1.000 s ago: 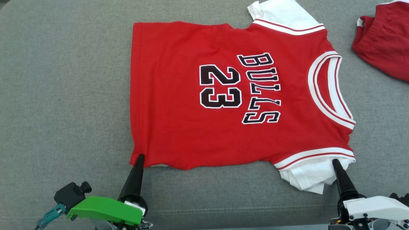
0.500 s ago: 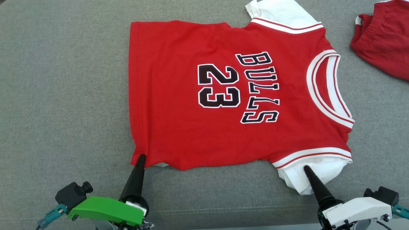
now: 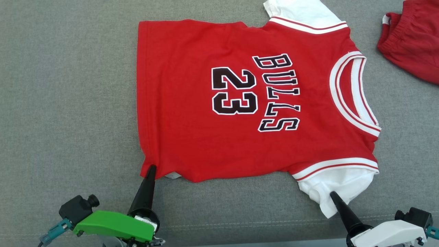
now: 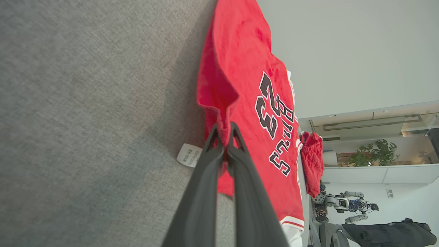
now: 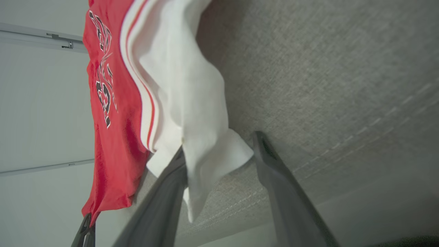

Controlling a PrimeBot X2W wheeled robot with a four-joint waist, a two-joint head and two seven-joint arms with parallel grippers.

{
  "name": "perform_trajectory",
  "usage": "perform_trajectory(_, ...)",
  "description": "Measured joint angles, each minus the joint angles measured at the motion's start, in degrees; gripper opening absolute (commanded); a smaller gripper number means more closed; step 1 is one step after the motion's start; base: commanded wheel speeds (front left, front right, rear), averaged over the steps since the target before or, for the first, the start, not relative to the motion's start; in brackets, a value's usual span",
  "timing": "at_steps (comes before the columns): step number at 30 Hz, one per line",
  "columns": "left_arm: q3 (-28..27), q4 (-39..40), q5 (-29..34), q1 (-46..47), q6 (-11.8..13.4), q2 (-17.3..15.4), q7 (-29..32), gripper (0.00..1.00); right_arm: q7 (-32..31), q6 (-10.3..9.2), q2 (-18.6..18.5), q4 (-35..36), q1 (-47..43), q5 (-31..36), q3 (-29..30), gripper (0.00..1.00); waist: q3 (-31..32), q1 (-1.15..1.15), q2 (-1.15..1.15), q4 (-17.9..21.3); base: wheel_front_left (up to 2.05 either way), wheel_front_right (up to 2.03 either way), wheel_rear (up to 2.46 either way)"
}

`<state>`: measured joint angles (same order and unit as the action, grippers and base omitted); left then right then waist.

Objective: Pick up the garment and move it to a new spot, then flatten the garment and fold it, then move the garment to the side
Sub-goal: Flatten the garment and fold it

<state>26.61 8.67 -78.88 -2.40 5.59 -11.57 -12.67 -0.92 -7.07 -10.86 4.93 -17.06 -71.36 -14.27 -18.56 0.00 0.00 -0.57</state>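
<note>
Nearest, two grippers: the left gripper (image 3: pixel 151 168) pinches the hem corner of the one red shirt (image 3: pixel 192 103); the right gripper (image 5: pixel 220 144) stands open astride its white sleeve (image 5: pixel 192 113); the shirt lies flat on the grey cushion (image 3: pixel 68 85); farther right, one pair of red shorts (image 3: pixel 411 44).

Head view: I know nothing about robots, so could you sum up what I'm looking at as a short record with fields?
Garment: red jersey, spread out, print side up, not yet folded
Underneath: grey cloth surface
Left end effector: shut on the jersey's near hem corner
Right end effector: open, one finger on either side of the white sleeve
Also there: red shorts, far right, apart from the jersey
</note>
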Motion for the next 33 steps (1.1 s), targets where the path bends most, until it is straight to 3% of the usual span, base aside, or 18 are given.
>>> perform_trajectory(1,0.0,0.0,0.0,0.0,0.0,0.0,0.0,0.00,-0.2,0.00,0.0,-0.1,-0.1,-0.3,0.0,0.13,-0.1,0.00,0.00,0.0,0.00,0.00,0.00)
perform_trajectory(2,-0.1,0.0,0.0,0.0,0.1,0.0,0.0,0.00,-0.2,0.00,0.0,-0.1,-0.2,-0.6,0.0,0.00,-0.1,0.00,0.00,0.0,0.00,0.00,0.00)
perform_trajectory(6,-0.3,0.1,0.0,0.0,0.1,0.0,0.0,0.00,-0.8,0.70,0.6,0.7,-0.6,-2.8,0.1,0.00,-0.3,0.00,0.00,0.1,0.00,0.00,0.00)
perform_trajectory(16,-0.9,3.0,0.0,0.2,0.1,-0.1,0.0,0.00,-2.3,5.55,0.4,12.1,1.1,-8.1,3.6,0.00,-0.3,0.00,0.00,0.7,0.00,0.00,0.00)
perform_trajectory(23,-1.0,4.9,0.0,0.7,0.5,-1.1,1.6,0.00,-3.2,5.31,-1.5,16.3,3.1,-10.4,7.6,0.00,0.2,0.00,0.00,0.9,0.00,0.00,0.00)
perform_trajectory(33,-4.5,4.6,1.0,4.5,1.1,-4.3,3.7,0.00,-5.7,1.78,-5.3,15.7,5.4,-12.5,12.3,0.00,0.3,0.00,0.00,-0.1,0.00,0.00,0.00)
